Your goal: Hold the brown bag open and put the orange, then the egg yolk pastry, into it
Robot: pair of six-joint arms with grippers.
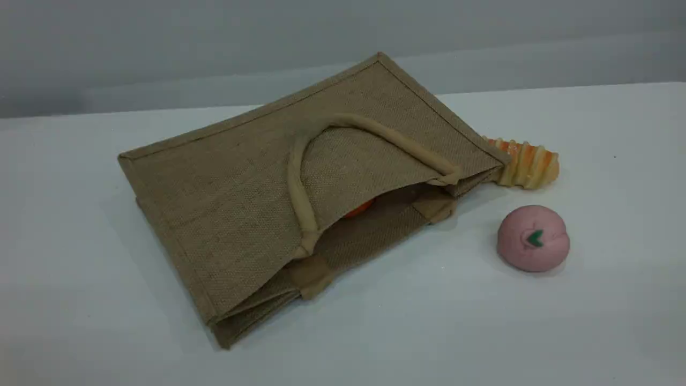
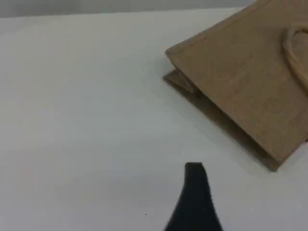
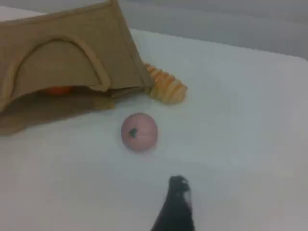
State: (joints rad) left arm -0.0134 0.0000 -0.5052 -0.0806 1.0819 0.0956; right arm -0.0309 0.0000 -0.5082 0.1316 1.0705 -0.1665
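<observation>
- Since the bright orange fruit (image 1: 360, 208) sits inside the flat tan jute bag (image 1: 225, 187) beyond them, our left fingers (image 2: 195, 192) and right fingers (image 3: 177, 202) hang spread, empty.
- We see a pastry by the bag.

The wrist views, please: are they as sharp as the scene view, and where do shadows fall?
Scene view: sharp, even light, faint shadow under the bag. Left wrist view: blurrier, the weave lost. Right wrist view: soft too, the bun fuzzy-edged.

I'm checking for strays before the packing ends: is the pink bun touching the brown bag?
No, the pink bun sits apart from the brown bag, with bare table between them.
</observation>
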